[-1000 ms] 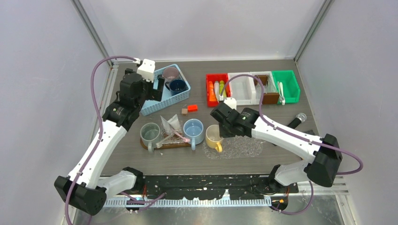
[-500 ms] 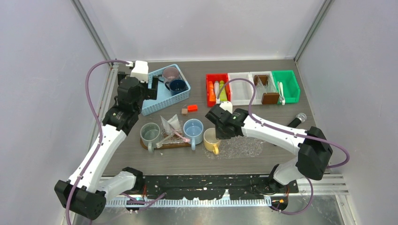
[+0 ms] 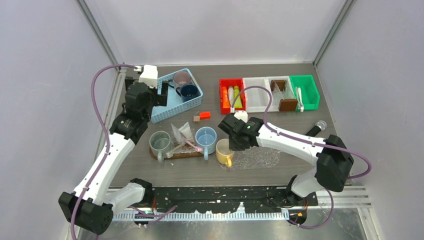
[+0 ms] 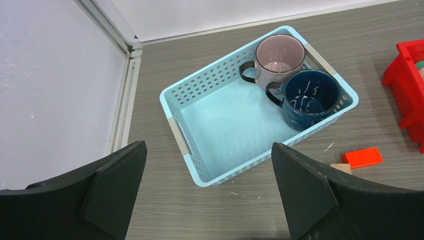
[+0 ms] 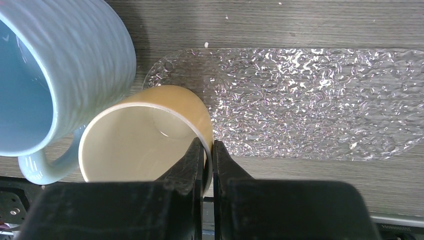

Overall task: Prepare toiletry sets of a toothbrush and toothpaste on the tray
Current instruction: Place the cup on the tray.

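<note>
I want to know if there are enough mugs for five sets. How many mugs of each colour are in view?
grey-green mug: 1
light blue mug: 1
cream-yellow mug: 1
navy mug: 1
mauve mug: 1
Total: 5 mugs

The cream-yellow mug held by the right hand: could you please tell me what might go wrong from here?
1. The right hand pinches only one wall of the cream-yellow ceramic mug, so it may swing or slip if lifted.
2. The light blue ribbed mug sits close beside it; a leftward move could knock it.
3. The mug stands at the left end of the clear textured plastic tray and may tip off its edge.
</note>
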`<move>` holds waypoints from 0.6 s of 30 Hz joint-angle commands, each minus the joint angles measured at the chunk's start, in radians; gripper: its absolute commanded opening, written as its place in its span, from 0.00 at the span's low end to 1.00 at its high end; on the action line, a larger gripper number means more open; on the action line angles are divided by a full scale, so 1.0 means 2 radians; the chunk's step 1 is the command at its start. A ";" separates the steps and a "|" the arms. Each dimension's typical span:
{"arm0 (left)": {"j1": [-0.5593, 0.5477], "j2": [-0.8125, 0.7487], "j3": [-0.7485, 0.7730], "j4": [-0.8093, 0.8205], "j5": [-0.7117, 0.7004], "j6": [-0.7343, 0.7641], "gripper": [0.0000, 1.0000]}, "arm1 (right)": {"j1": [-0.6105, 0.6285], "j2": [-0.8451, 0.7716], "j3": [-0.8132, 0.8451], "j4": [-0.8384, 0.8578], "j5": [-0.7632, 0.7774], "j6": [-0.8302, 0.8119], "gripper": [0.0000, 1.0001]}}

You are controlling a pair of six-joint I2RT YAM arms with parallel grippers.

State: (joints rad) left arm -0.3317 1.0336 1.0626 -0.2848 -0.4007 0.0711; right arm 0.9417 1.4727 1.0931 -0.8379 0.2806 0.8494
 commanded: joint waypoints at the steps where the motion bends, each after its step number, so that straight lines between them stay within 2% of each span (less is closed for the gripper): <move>1: 0.003 -0.012 -0.002 0.033 -0.007 0.005 1.00 | 0.003 -0.004 0.000 0.017 0.003 0.023 0.01; 6: 0.003 -0.013 -0.003 0.035 -0.006 0.006 0.98 | 0.006 -0.005 0.000 0.013 0.006 0.025 0.16; 18: 0.004 -0.016 -0.005 0.035 -0.001 0.007 0.98 | 0.030 -0.017 0.018 -0.022 0.040 0.030 0.25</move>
State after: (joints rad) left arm -0.3313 1.0294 1.0557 -0.2806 -0.4004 0.0860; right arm 0.9951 1.4727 1.0920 -0.8555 0.3054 0.8780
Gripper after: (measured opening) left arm 0.981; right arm 0.234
